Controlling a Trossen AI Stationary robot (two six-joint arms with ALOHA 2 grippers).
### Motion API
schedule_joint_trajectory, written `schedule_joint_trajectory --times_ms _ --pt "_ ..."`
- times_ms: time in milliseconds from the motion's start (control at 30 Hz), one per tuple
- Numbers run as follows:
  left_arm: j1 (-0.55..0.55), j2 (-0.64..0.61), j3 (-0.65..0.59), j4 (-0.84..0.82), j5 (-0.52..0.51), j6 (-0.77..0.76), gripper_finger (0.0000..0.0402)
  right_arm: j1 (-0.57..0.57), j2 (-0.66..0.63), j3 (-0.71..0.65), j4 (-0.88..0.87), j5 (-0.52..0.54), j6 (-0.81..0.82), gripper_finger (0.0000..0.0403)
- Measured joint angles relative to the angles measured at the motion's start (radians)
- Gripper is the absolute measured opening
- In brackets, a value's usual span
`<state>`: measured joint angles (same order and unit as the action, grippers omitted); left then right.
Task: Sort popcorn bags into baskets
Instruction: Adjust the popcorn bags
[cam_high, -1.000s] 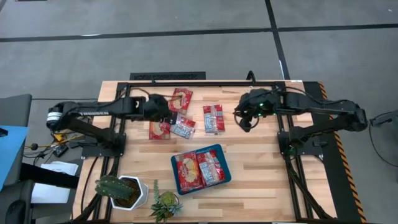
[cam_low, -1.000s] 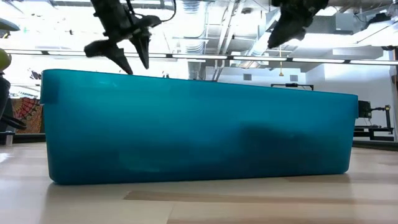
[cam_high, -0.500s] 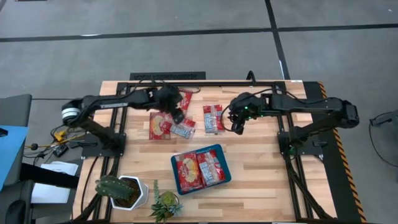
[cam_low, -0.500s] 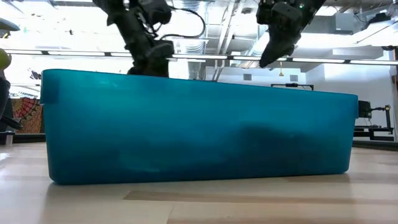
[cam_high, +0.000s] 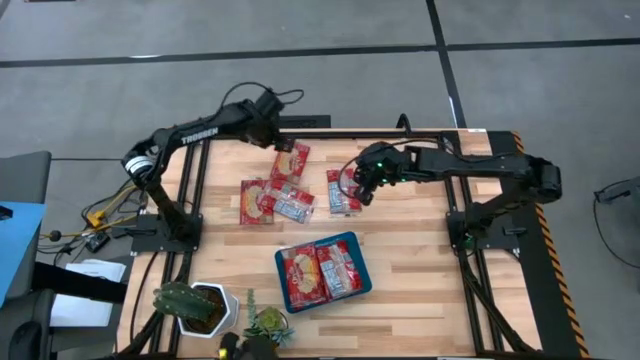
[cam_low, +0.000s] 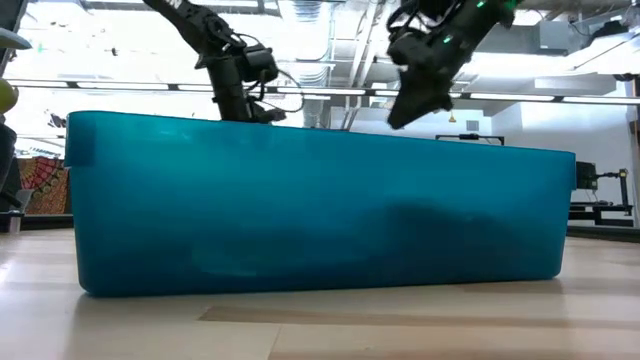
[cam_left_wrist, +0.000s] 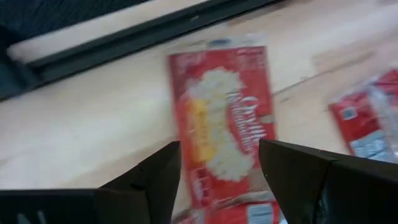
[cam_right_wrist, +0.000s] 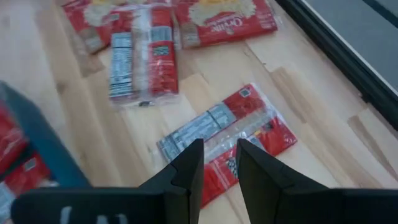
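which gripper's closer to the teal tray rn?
Right. The right gripper hovers over the lone popcorn bag just behind the teal tray; the left gripper is farther back-left, over the rearmost bag.

Overhead: left gripper (cam_high: 281, 143) above a popcorn bag (cam_high: 292, 160); right gripper (cam_high: 357, 190) over another bag (cam_high: 343, 191); teal tray (cam_high: 353, 243) holds two bags.

red popcorn bags (cam_high: 343, 190), teal basket (cam_high: 352, 243)
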<state>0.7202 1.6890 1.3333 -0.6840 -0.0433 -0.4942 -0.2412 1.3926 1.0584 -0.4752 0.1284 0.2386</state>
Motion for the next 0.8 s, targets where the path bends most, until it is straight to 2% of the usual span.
schedule_joint_trajectory --times_ms 133,267,467,633,733,800 --pt "0.052 0.032 0.000 0.002 0.049 -0.007 0.0209 -0.009 0.060 -0.001 0.054 -0.010 0.000 0.0118" --pt "0.052 0.087 -0.001 0.009 0.087 -0.024 0.0220 -0.030 0.122 0.000 0.111 -0.036 -0.001 0.0118" --pt "0.064 0.140 -0.001 0.031 0.087 -0.047 0.0236 -0.055 0.190 0.000 0.142 -0.100 -0.001 0.0118" --pt "0.079 0.164 -0.001 0.033 0.096 -0.050 0.0238 -0.057 0.231 0.000 0.200 -0.101 -0.001 0.0118" --pt "0.083 0.164 -0.002 0.025 0.139 -0.050 0.0238 -0.057 0.250 0.000 0.239 -0.102 -0.001 0.0118" --pt "0.082 0.159 -0.002 0.020 0.203 -0.050 0.0238 -0.058 0.252 -0.001 0.242 -0.102 -0.001 0.0118"
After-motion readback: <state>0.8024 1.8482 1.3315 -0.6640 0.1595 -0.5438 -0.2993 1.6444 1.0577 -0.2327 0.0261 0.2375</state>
